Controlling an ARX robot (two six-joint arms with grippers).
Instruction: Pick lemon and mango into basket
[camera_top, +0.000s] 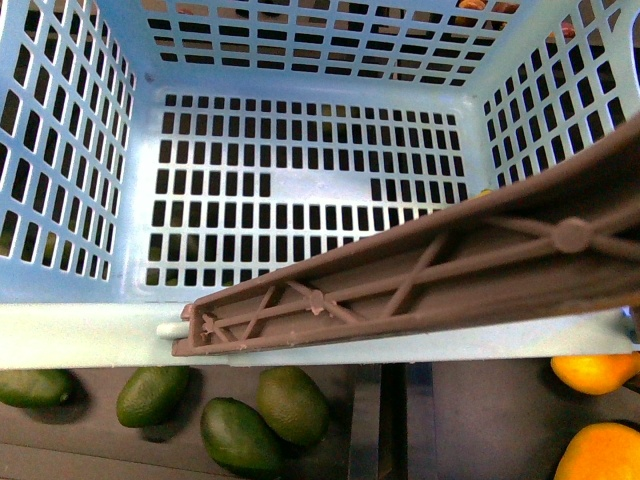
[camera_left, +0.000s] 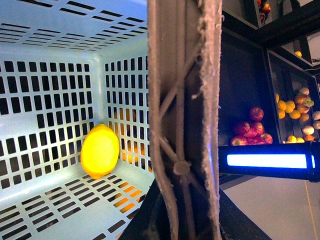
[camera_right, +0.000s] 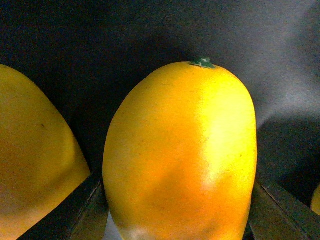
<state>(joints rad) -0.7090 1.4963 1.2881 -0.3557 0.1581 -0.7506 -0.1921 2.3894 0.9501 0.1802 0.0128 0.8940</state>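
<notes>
Mango (camera_right: 180, 155) shares its spot with a second mango (camera_right: 30, 165) just beside it. In the front view, dark green fruits (camera_top: 150, 395) lie on the dark surface (camera_top: 480, 420) along the near rim of the basket (camera_top: 60, 330). Two orange fruits sit by the basket's near right corner, and I cannot tell which of them is the one being held. The brown handle (camera_top: 450, 270) slants across the basket's right half and covers part of the opening, while the rest of the slotted floor is open. The lemon (camera_left: 100, 150) sits inside the basket against a wall near a corner. Red apples (camera_left: 250, 132) are piled on a shelf beyond. The left fingers (camera_left: 142, 222) flank the handle, and whether they are clenched I cannot tell. The right fingers (camera_right: 82, 212) press both sides, grasping the mango stem-up
</notes>
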